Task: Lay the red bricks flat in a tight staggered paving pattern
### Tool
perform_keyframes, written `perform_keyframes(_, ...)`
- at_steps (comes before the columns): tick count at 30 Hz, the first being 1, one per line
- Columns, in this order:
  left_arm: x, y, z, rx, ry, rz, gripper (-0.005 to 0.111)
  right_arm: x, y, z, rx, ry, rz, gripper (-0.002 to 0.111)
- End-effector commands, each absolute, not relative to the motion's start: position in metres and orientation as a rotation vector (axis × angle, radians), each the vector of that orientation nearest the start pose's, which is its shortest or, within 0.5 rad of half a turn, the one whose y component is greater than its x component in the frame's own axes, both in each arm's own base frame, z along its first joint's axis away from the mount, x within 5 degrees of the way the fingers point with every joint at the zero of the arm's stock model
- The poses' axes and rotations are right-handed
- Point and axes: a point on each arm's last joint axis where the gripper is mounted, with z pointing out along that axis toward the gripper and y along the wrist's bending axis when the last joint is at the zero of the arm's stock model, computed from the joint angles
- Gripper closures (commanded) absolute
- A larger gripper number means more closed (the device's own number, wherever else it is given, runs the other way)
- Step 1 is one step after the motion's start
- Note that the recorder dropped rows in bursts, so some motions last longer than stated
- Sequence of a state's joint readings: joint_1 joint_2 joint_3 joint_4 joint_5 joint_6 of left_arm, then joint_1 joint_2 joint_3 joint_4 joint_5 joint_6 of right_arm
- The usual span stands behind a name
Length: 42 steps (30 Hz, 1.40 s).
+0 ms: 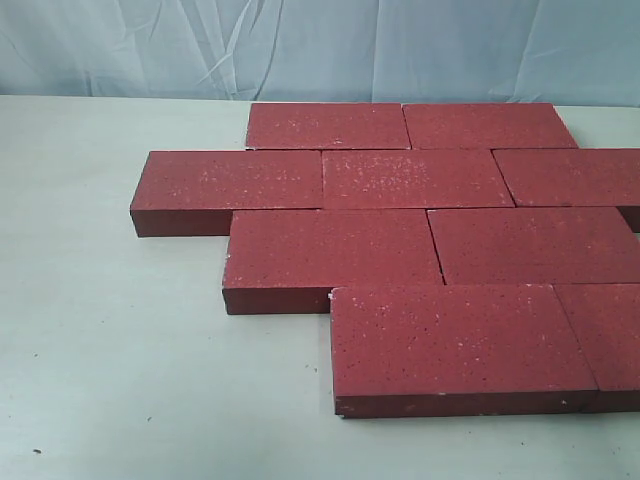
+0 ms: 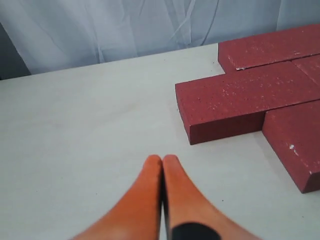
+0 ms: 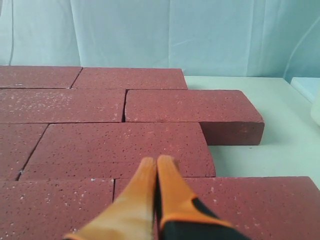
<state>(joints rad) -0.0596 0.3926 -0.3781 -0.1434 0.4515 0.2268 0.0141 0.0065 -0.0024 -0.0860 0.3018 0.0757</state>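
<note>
Several dark red bricks (image 1: 418, 178) lie flat on the pale table (image 1: 100, 350) in four staggered rows, edges touching. The nearest row's left brick (image 1: 455, 343) sits at the front right. Neither gripper shows in the exterior view. In the left wrist view my left gripper (image 2: 162, 159) is shut and empty over bare table, short of the second row's end brick (image 2: 235, 97). In the right wrist view my right gripper (image 3: 156, 160) is shut with nothing in it, hovering above the red bricks (image 3: 120, 140) near a joint.
A pale blue cloth backdrop (image 1: 320, 45) hangs behind the table. Bare table surface lies left of and in front of the bricks. A white object (image 3: 316, 102) stands at the edge of the right wrist view, beyond the bricks' end.
</note>
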Motion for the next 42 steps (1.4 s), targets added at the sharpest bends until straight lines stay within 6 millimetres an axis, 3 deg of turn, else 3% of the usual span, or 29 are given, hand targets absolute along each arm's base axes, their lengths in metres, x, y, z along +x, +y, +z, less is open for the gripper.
perform_keyframes(1, 0.075, -0.009, 0.256, 0.182, 1.84, -0.017, 0.107, 0.054, -0.001, 0.186, 0.002, 1.779, -0.015, 0.109)
perform_keyframes(10, 0.056, -0.005, 0.225, 0.148, 1.753, 0.016, 0.107, 0.054, -0.001, 0.186, 0.002, 1.779, -0.015, 0.109)
perform_keyframes(21, 0.055, 0.0, 0.189, 0.027, 1.749, 0.038, 0.107, 0.054, -0.001, 0.186, 0.021, 1.782, 0.013, 0.109)
perform_keyframes(42, 0.055, 0.002, 0.192, 0.035, 1.715, 0.076, 0.107, 0.054, -0.001, 0.186, 0.021, 1.782, 0.013, 0.109)
